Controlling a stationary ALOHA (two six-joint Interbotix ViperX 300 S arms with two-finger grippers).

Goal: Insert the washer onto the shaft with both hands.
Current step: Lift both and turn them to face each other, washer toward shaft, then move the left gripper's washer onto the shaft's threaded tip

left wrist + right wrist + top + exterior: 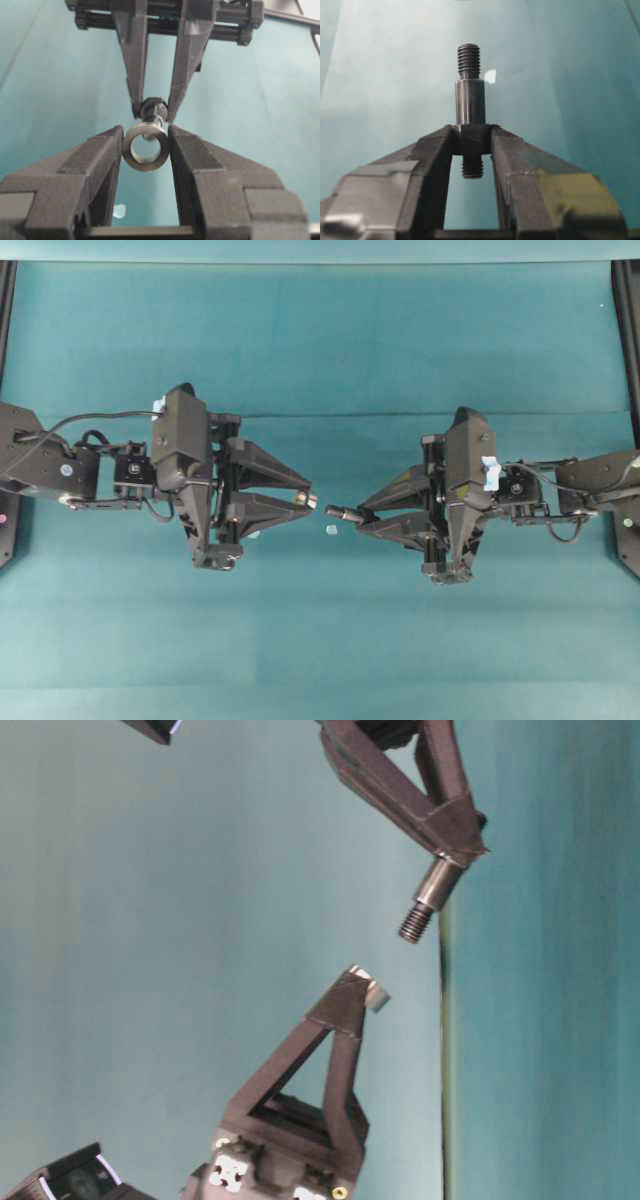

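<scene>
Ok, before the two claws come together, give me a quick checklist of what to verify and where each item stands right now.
1. Left claw shut on the washer: ok, ring pinched between both fingertips.
2. Right claw shut on the shaft: ok, gripped at its thicker middle.
3. Threaded end of the shaft free and facing the washer: ok, it sticks out past the fingertips.
4. Washer hole unobstructed: ok, open in the left wrist view.
5. Shaft lined up with the hole: cannot tell; it looks roughly centred in the left wrist view, slightly offset in the table-level view.
6. Gap between the parts: ok, still apart, with a pale speck on the table below.
</scene>
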